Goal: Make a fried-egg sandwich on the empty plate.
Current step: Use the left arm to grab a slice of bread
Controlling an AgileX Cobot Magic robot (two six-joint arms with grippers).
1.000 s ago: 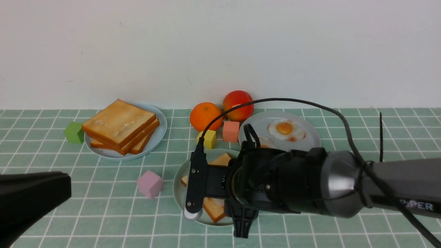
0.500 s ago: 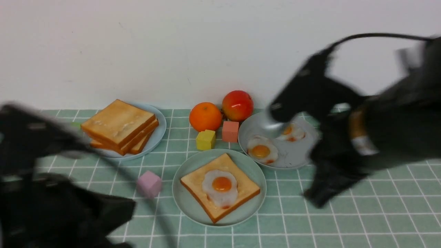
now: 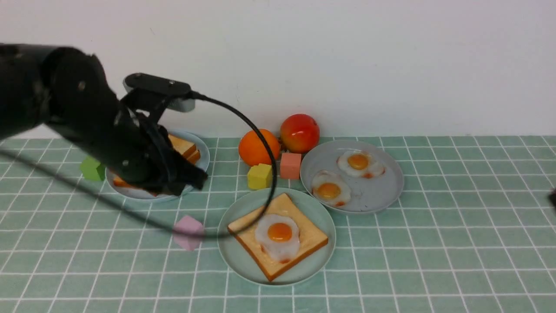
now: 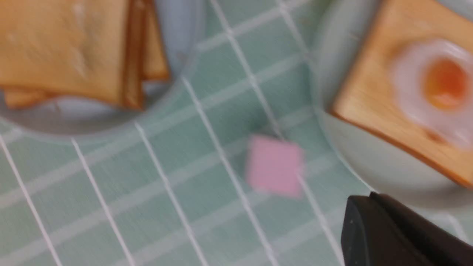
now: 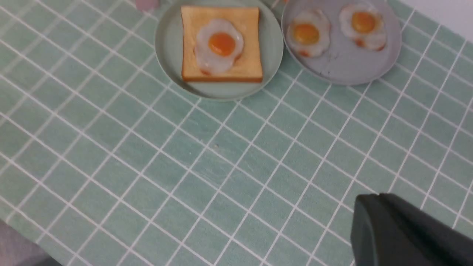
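Observation:
The pale mint-green plate point(image 3: 234, 256) holds one golden toast slice point(image 3: 312, 239) with a white, orange-yolked fried egg point(image 3: 278, 234) lying on top. The right wrist view shows the same plate point(image 5: 166, 48), toast point(image 5: 251, 66) and egg point(image 5: 218, 46). More toast is stacked point(image 3: 184, 148) on the light-blue plate point(image 3: 204, 158), half hidden behind my left arm. My left gripper point(image 3: 197, 178) hovers at that plate's near edge, shut and empty; its tip point(image 4: 369, 195) shows blurred near the stack point(image 4: 66, 48). My right gripper point(image 5: 373, 197) is shut and empty over bare tablecloth, well back from both plates.
A grey plate point(image 3: 382, 195) at right holds two spare eggs point(image 3: 358, 163). An orange point(image 3: 256, 148), an apple point(image 3: 299, 132), a yellow cube point(image 3: 259, 176) and a salmon cube point(image 3: 290, 165) stand behind the mint plate. A pink cube point(image 3: 188, 231) and a green cube point(image 3: 92, 168) lie left. My left arm's cable point(image 3: 269, 174) loops over the toast.
My right arm rose off the mint plate, leaving the egg on the toast, shut its jaws and drew back right, almost out of the front view. My left arm swung down over the toast stack.

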